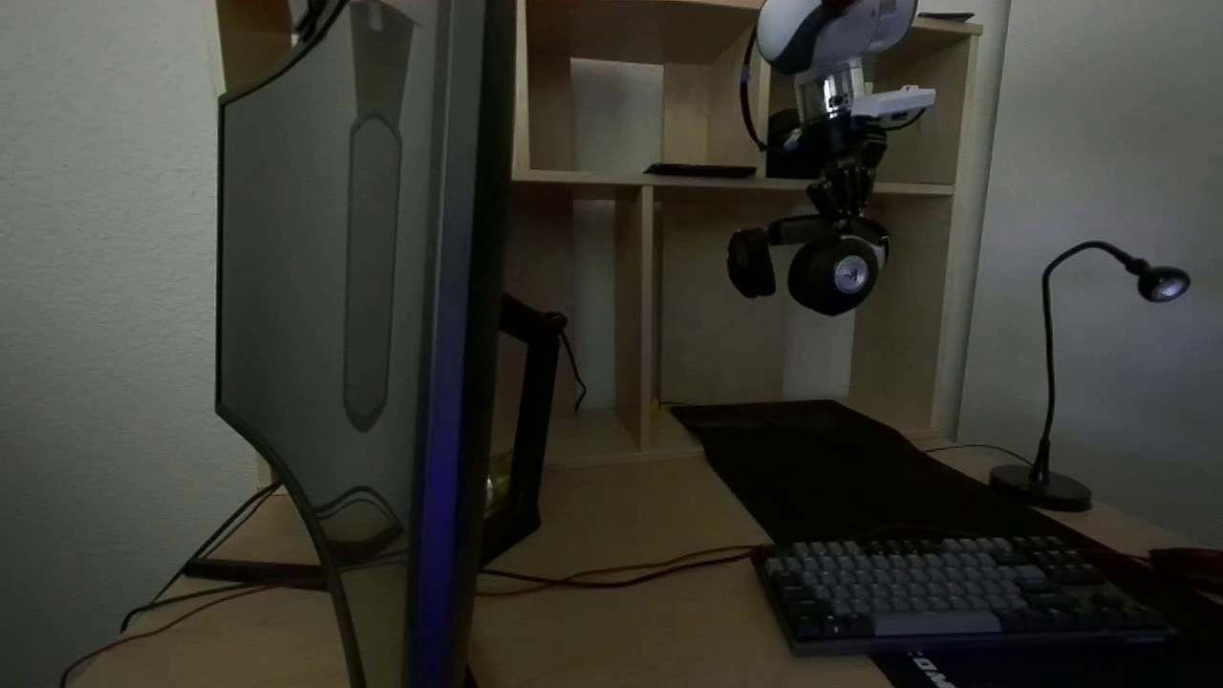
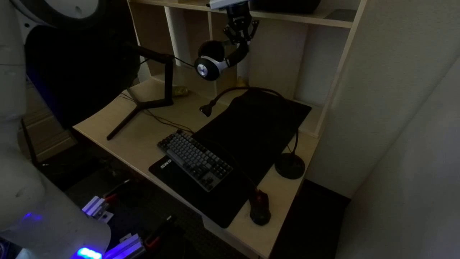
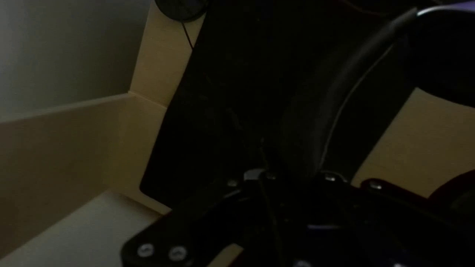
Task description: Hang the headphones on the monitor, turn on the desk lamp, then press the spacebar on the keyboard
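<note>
- In an exterior view, the gripper [image 1: 843,214] has its fingers pressed together on the headband of the headphones [image 1: 817,277], with next to no gap showing.
- The headphones are in the air, their 2 round cups hanging below the headband, well above the worktop [image 1: 621,521] and before the wooden shelf unit [image 1: 638,315].
- The monitor [image 1: 315,277] stands well apart from them, at the left, its broad grey side marked with a long oval shape, its edge bluish.
- The desk lamp [image 1: 1052,363] stands upright at the right, its thin stalk arching over to a small head.
- The keyboard [image 1: 955,592] lies across the edge of a black mat [image 1: 822,468], with 1 end over bare worktop.
- In an exterior view, a dark mouse [image 2: 259,208] lies at the mat's edge, near the round base of the desk lamp.
- Same view: the headphones hang from the gripper to the right of the monitor's black stand [image 2: 168,81], apart from it; the head of the desk lamp shows below them.
- In the wrist view, the gripper fills the lower part, dark and blurred; the headband runs up from between its fingers and curves towards a cup at the upper right, with the mat beyond.
</note>
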{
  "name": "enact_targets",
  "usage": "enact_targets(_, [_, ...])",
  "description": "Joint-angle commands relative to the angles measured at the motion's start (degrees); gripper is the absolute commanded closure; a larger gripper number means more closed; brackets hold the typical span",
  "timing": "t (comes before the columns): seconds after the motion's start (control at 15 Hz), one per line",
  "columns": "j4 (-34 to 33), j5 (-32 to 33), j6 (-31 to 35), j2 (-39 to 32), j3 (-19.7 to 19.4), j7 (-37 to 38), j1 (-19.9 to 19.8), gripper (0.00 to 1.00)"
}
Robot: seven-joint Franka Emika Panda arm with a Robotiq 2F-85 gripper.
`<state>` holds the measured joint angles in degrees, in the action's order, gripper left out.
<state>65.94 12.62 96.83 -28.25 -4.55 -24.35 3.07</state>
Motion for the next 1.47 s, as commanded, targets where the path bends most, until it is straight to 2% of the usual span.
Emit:
enact_targets(0.0, [13.6,-6.5,4.0,13.1,2.8,-6.3,-1.9,0.96])
enact_targets(0.07, [16.0,-9.2,4.0,15.9,2.7,-6.1,-2.3,0.96])
enact_targets(0.13, [7.1,-5.7,1.3,8.1,1.4,-3.8,-0.5,0.83])
enact_targets(0.27, [11.1,-7.8,1.7,12.6,1.4,-4.4,-0.7,0.83])
enact_targets(0.33, [12.2,-7.5,1.6,13.8,3.3,-4.3,-2.4,0.83])
enact_targets(0.4, [13.1,-7.6,1.8,14.4,3.3,-4.3,-2.4,0.96])
enact_targets(0.53, [15.3,-6.9,3.4,15.2,5.0,-3.6,-0.5,0.96])
enact_targets(0.6, [16.8,-7.1,5.1,15.8,4.4,-3.5,1.5,0.96])
enact_targets(0.67, [17.3,-6.8,5.8,16.0,7.2,-2.3,1.5,0.96])
enact_targets(0.87, [17.7,-7.5,8.0,14.8,11.2,0.7,4.9,0.96])
enact_targets(1.07, [17.7,-6.8,11.3,13.5,13.7,4.2,7.7,0.96])
enact_targets(1.13, [16.8,-7.1,9.1,13.3,13.4,3.9,7.2,0.83])
enact_targets(1.33, [16.9,-6.7,10.2,12.5,14.1,5.1,8.4,0.83])
enact_targets(1.4, [16.9,-6.7,10.3,12.4,14.0,5.1,8.2,0.96])
